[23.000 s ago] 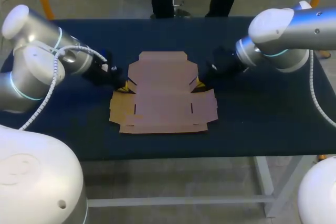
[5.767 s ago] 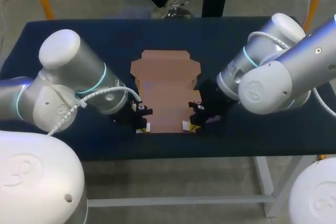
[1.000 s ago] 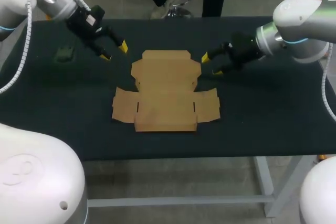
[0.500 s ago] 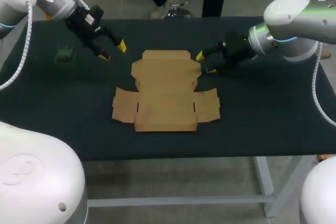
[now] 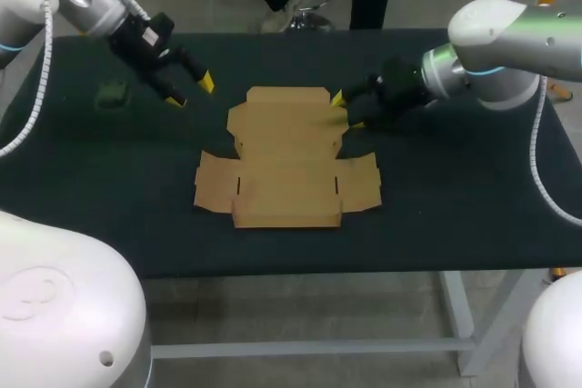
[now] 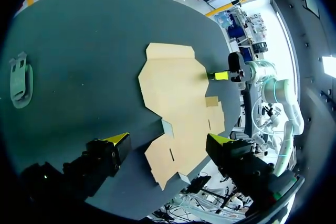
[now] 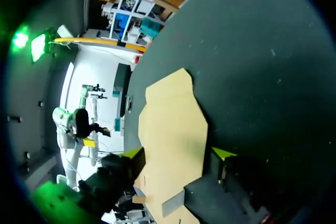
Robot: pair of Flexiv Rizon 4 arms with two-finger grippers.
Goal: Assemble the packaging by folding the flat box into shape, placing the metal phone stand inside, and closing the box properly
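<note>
Pretty early days, I'd say; the box point(image 5: 285, 156) looks basically flat in the middle of the table point(image 5: 455, 197); the metal phone stand point(image 5: 113, 94) sits well off to its left, not inside; left tool point(image 5: 191, 92) hangs released between them; right tool point(image 5: 346, 110) is spread open at the box's far right corner, gripping nothing; folding, loading and closing are all left.

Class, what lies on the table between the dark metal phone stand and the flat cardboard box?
Only bare dark table cover separates phone stand from cardboard box; the left wrist view shows it.
</note>
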